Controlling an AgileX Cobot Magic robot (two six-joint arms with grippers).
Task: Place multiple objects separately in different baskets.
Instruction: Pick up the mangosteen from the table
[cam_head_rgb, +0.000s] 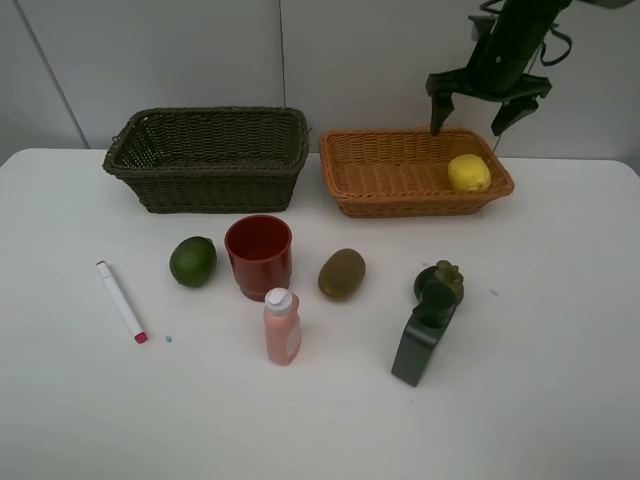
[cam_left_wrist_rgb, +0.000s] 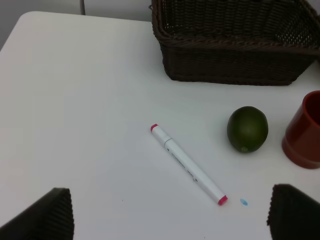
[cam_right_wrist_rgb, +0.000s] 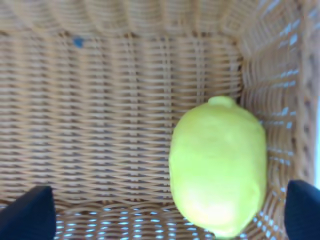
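I see the right arm angled down over the tan basket (cam_head_rgb: 400, 205), right gripper (cam_head_rgb: 468, 118) spread wide, empty, above the lemon (cam_head_rgb: 468, 172).

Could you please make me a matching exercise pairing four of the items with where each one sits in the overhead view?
Items:
1. lemon
2. marker
3. pink bottle
4. kiwi

Places, as seen in the high view:
A. just right of the red cup
B. lying left of the lime
C. inside the orange basket
D. standing in front of the red cup, nearer the camera

Pairs: 1-C, 2-B, 3-D, 4-A
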